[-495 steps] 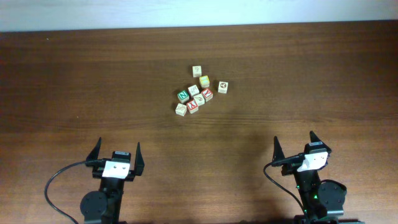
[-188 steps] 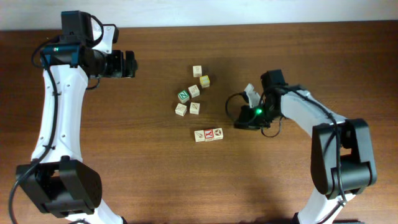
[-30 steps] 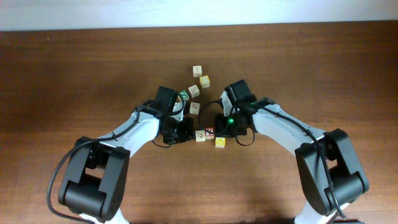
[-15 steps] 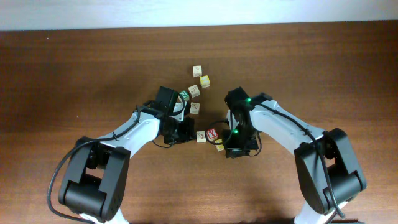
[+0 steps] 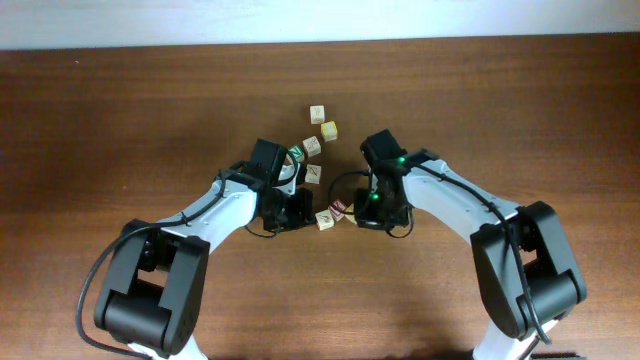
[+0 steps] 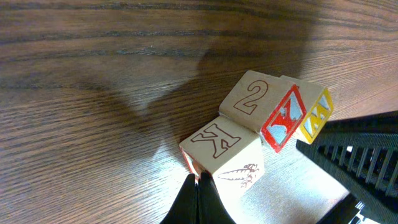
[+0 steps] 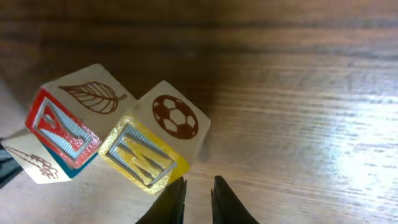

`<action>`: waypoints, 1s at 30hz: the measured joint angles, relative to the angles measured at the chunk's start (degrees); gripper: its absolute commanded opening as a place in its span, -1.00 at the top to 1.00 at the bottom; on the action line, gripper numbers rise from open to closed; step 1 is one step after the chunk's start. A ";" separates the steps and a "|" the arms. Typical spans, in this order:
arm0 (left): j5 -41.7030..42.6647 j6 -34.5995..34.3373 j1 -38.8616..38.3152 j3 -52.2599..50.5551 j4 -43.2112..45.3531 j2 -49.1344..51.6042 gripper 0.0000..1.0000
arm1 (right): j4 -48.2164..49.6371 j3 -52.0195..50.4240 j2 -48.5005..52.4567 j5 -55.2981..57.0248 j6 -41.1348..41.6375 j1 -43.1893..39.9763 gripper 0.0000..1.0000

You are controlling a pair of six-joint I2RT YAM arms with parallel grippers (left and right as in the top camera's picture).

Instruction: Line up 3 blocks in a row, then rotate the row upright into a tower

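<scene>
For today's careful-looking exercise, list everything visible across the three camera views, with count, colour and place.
K block: one, pale wood, brown print; row's end by the left gripper.
2 block: one, pale wood, red-framed side; middle of the row.
W block: one, yellow-framed face, brown football; row's end by the right gripper.
loose blocks: five seen, pale wood, one with a green N; beyond the row.
table: one, dark brown wood.
wall: white strip; overhead view's top edge.
left gripper: one, black, shut; tips at the K block.
right gripper: one, black, slightly open, empty; beside the W block.
</scene>
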 measured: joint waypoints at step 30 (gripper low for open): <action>-0.26 0.94 6.43 0.24 6.16 0.00 1.00 | 3.82 5.05 3.82 -11.67 -19.39 -2.27 0.52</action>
